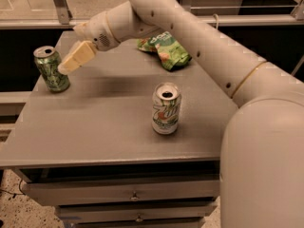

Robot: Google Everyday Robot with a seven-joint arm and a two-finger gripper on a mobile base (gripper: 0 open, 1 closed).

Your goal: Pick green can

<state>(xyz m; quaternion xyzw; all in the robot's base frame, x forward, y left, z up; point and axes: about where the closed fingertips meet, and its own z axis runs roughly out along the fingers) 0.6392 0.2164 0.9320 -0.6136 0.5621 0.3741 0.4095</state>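
The green can (51,68), light-green patterned with a silver top, stands upright near the far left edge of the grey table (104,127). My gripper (66,66) reaches in from the right on the white arm, its cream fingers pointing down-left, tips just right of the can at about its upper half. It holds nothing.
A white can with a green and red logo (166,108) stands upright in the middle right of the table. A green snack bag (166,50) lies at the back. My white arm (228,70) crosses above the table's right side. Drawers sit below the tabletop.
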